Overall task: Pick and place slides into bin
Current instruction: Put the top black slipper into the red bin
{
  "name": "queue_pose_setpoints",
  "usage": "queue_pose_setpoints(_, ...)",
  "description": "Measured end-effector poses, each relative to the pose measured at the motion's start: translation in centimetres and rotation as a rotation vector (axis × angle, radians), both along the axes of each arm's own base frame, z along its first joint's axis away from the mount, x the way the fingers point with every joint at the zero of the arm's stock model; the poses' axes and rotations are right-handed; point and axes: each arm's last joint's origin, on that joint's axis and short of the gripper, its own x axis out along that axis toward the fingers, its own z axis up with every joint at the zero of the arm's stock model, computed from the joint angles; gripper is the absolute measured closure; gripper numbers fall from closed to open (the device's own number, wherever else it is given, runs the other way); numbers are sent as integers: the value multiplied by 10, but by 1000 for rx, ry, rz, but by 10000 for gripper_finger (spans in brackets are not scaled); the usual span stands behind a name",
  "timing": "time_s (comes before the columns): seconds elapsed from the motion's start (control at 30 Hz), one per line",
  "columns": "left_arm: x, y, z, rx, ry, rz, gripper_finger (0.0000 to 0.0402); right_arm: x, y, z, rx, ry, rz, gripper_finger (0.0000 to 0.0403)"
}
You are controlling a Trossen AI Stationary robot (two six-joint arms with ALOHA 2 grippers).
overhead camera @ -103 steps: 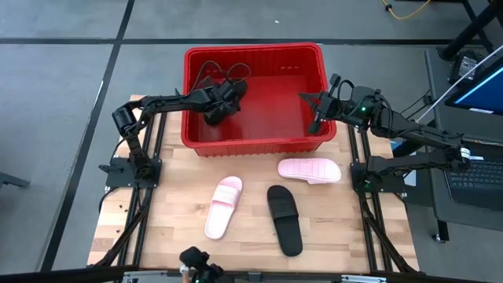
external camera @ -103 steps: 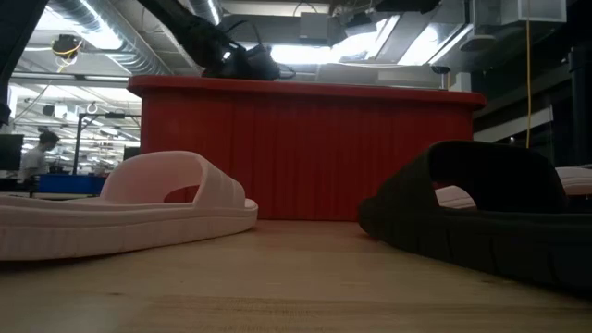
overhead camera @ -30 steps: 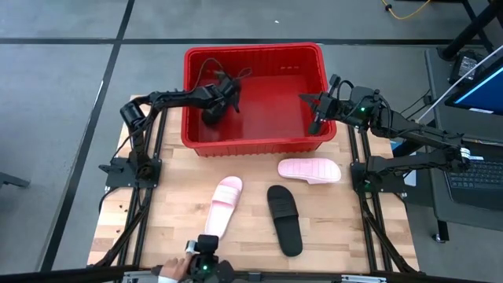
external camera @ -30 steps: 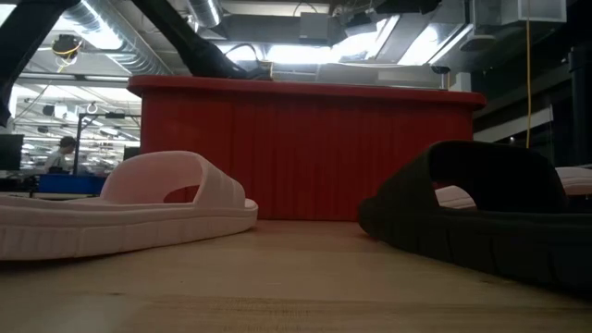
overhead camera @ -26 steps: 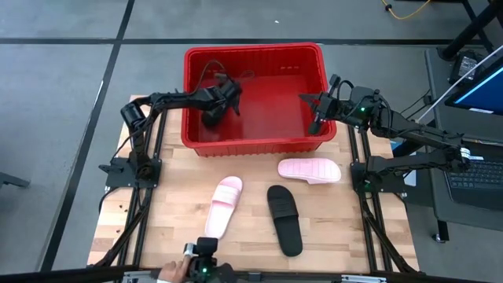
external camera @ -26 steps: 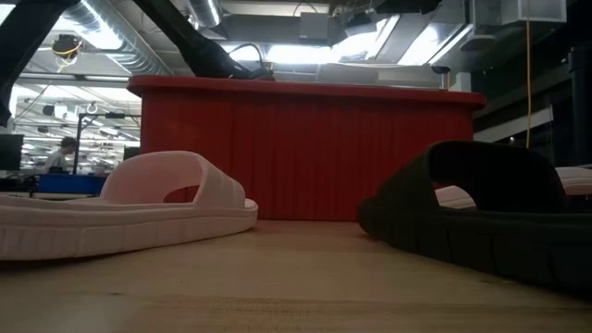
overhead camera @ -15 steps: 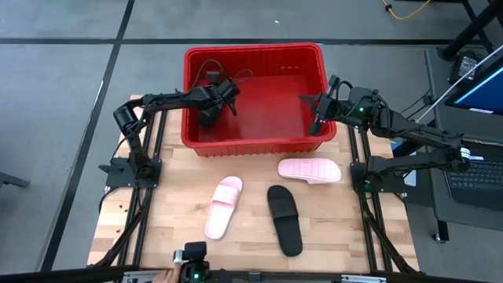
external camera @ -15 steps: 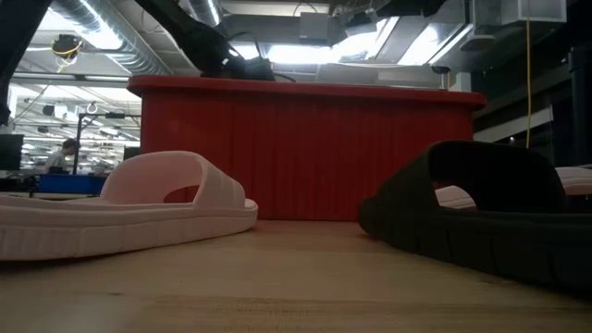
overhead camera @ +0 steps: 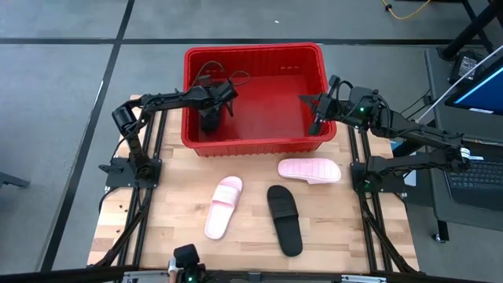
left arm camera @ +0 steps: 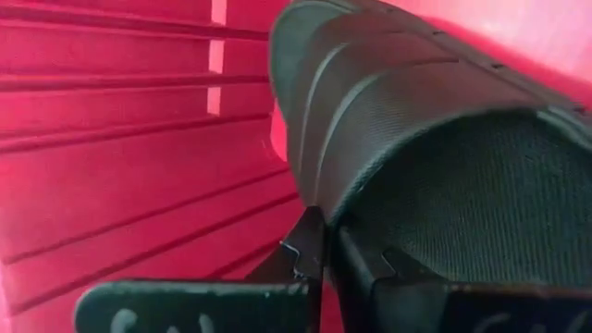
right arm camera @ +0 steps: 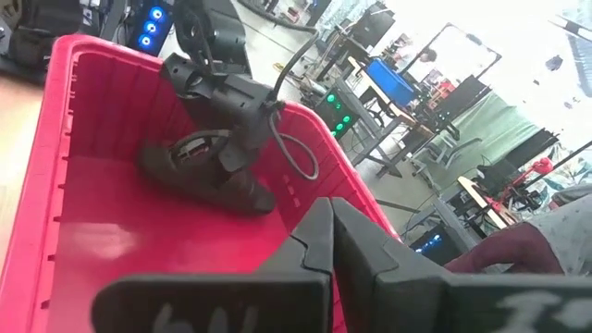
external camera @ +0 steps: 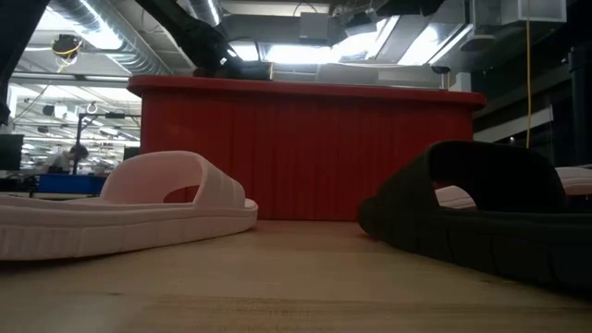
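Behind the wooden counter (overhead camera: 173, 212) an industrial room with ducts and bright ceiling lights is showing in the low view, and the red bin (overhead camera: 253, 55) is sitting at the counter's far edge.

Inside the bin, the left end effector (overhead camera: 211, 110) is pinching one black slide (left arm camera: 435, 157) at its edge, fingers clamped tight on it, as the left wrist view shows with the ribbed sole filling the frame against the red ribbed wall. In the right wrist view the same black slide (right arm camera: 199, 171) is lying low against the bin floor, which suggests the arm is reaching down so the shoe can settle rather than drop.

The right end effector (overhead camera: 316, 119) is waiting with its fingers pressed together and nothing between them, parked over the bin's right rim, probably to keep out of the left arm's way.

Outward on the counter, three slides are lying in front of the bin: a pink slide (overhead camera: 309, 169) nearest the bin, another pink slide (overhead camera: 223, 206) to the left, and a black slide (overhead camera: 284, 219) between them, all within reach for the remaining picks.
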Motion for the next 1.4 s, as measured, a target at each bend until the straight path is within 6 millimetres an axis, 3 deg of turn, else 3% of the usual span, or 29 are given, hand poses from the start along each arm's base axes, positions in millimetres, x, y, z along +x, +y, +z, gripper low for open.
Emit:
queue_pose_setpoints(0.47, -12, 16, -1, -25, -76, 67, 398, 0, 0, 0, 3, -3, 0, 397)
queue_pose_setpoints(1.17, -12, 25, -5, -28, -167, 106, 397, 0, 0, 0, 3, -3, 0, 397)
queue_pose_setpoints(1.4, -12, 25, -6, -28, -191, 127, 354, 0, 0, 0, 3, -3, -1, 397)
